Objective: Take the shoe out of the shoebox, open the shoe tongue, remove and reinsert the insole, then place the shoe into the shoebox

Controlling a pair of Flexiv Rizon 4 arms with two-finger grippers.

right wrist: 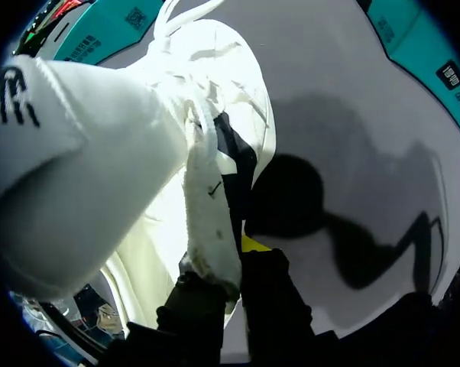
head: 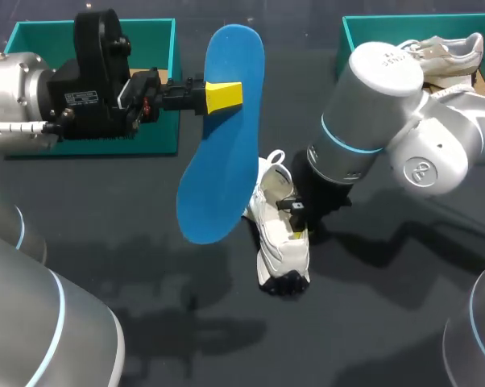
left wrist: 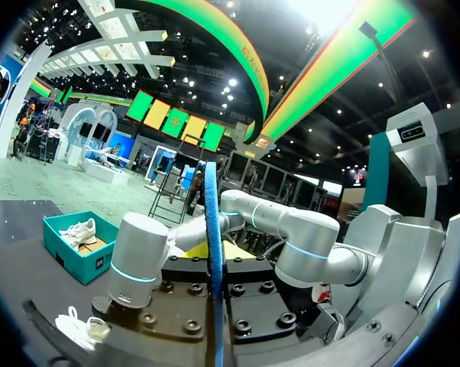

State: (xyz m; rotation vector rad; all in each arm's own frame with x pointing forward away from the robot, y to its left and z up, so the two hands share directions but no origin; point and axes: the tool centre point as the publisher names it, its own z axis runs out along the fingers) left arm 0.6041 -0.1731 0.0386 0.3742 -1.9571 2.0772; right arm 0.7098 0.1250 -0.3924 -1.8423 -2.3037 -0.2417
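Observation:
A blue insole (head: 222,133) hangs in the air over the middle of the table, its face turned to the head view, with my left gripper (head: 224,95) shut on its upper part. The left wrist view shows the insole (left wrist: 212,252) edge-on between the fingers. A white shoe (head: 279,238) lies on the dark table just right of the insole's lower end. My right gripper (head: 291,211) comes down from the right into the shoe's opening. In the right wrist view it (right wrist: 231,264) is shut on the shoe's white upper edge (right wrist: 211,206), with one yellow fingertip (right wrist: 254,245) showing.
One teal shoebox (head: 158,133) stands at the back left, partly behind my left wrist. A second teal shoebox (head: 363,28) at the back right holds another white shoe (head: 448,52). My right arm's elbow (head: 371,97) rises in front of that box.

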